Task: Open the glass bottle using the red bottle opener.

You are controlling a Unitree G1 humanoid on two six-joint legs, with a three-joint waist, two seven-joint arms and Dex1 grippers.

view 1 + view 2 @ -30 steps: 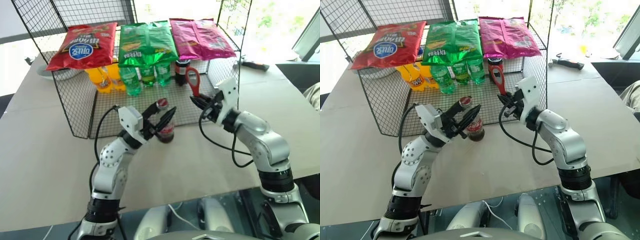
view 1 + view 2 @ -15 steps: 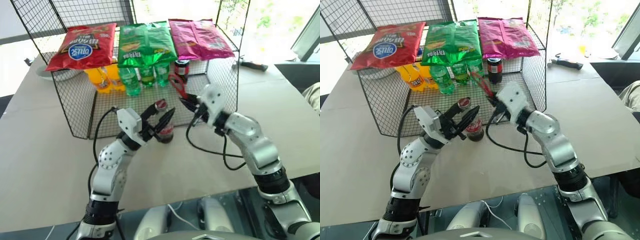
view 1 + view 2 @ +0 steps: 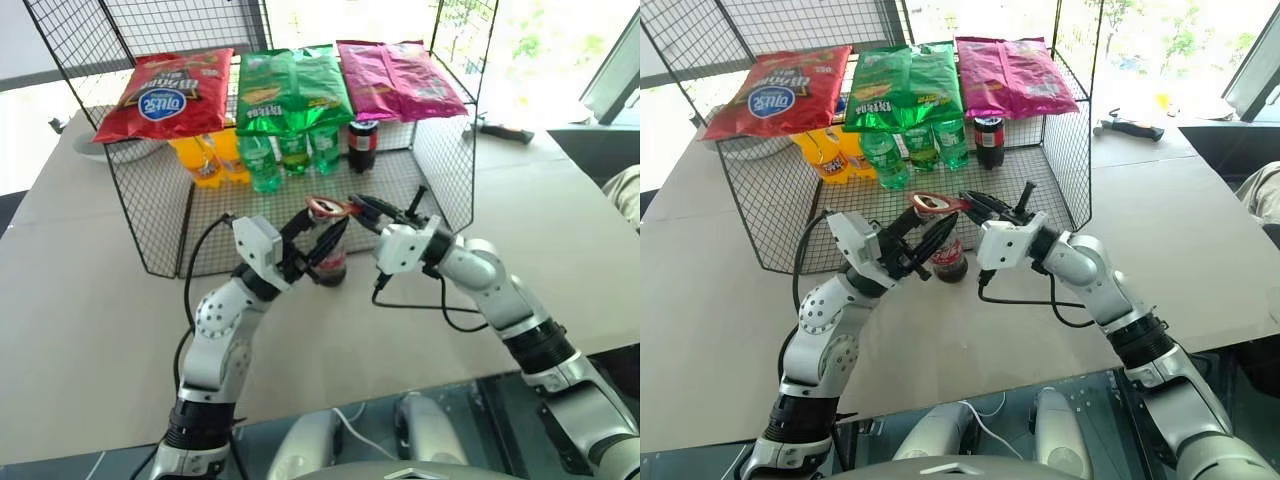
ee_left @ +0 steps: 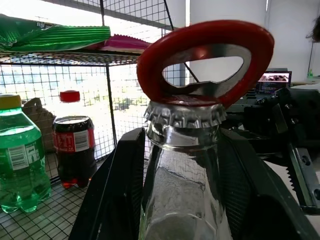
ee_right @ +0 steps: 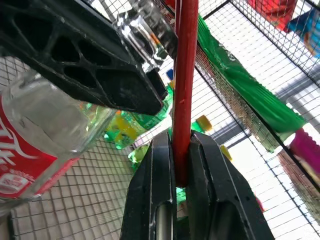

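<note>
My left gripper [image 3: 318, 238] clamps the glass bottle [image 3: 331, 262]; right gripper [image 3: 362, 207] pinches the red bottle opener [image 4: 206, 62] resting on its cap [image 4: 185, 113], which I judge could slip sideways when levered.

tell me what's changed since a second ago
The right gripper swung in toward the robot's left, rolling its wrist, and brought the red bottle opener from upright beside the squat dark bottle down flat, so its ring now sits on the cap of the glass bottle. The left gripper stayed clamped on the bottle's neck, and the bottle stayed put.
</note>
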